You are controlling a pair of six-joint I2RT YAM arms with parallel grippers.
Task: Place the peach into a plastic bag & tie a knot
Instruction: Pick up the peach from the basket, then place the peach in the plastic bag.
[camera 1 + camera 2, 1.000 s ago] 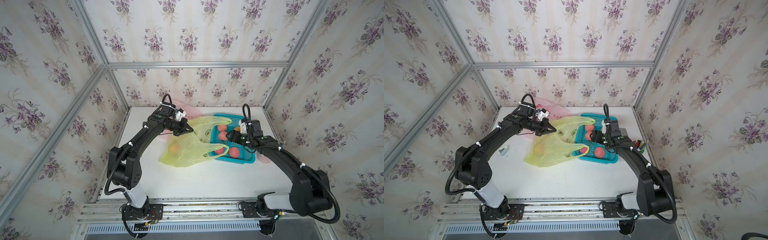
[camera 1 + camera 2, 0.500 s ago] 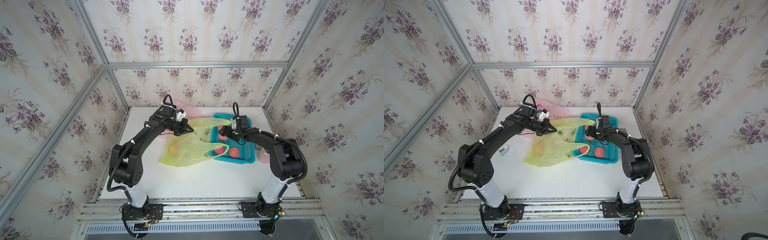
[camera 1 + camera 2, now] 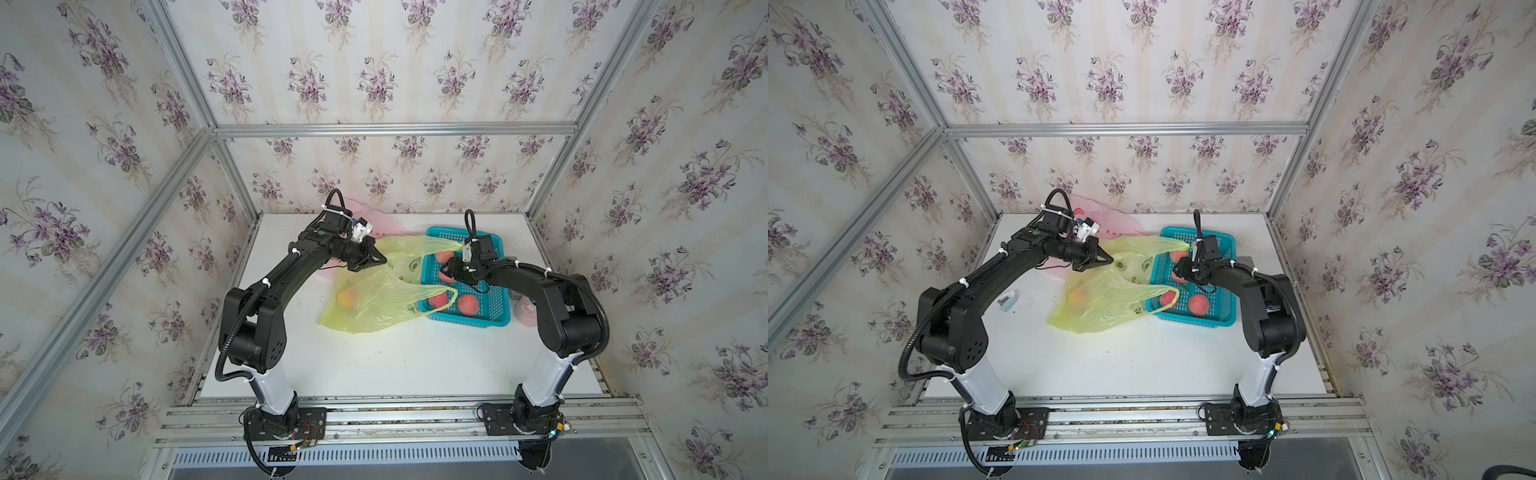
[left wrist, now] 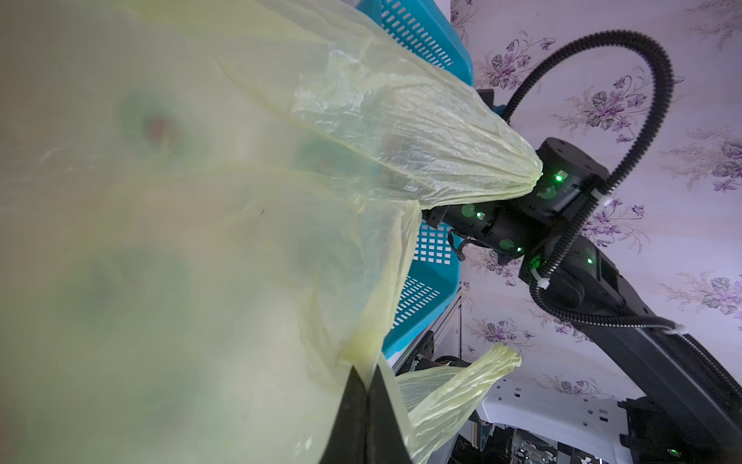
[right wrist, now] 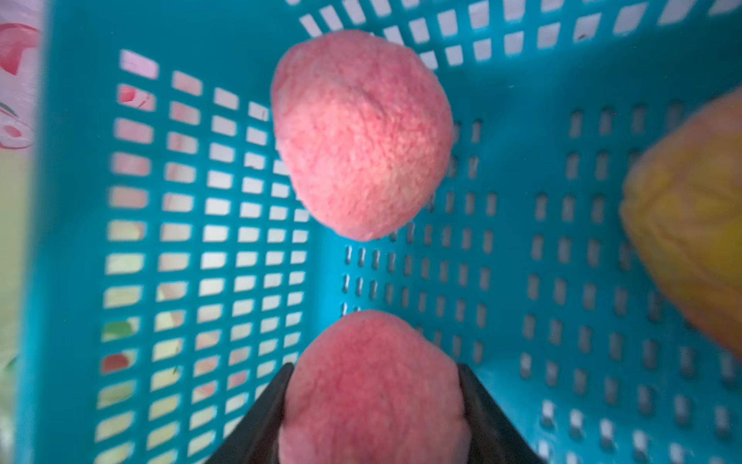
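Newly swung into the basket (image 5: pixel 562 281), the right pincer (image 5: pixel 375 365) has narrowed onto a peach (image 5: pixel 373 401) for bagging, while the left pincer (image 4: pixel 366 371) stays pinched shut on the bag (image 4: pixel 281 241).

Robot lab booth: aluminium framing (image 3: pixel 395 129), floral wallpaper panels (image 3: pixel 374 62), slotted base rails (image 3: pixel 395 409).

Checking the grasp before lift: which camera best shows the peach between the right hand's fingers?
The right wrist view: the peach fills the foreground, the right hand flanking both its sides. In both top views only a sliver of it shows beside the hand. The left wrist view hides it behind the yellow bag.
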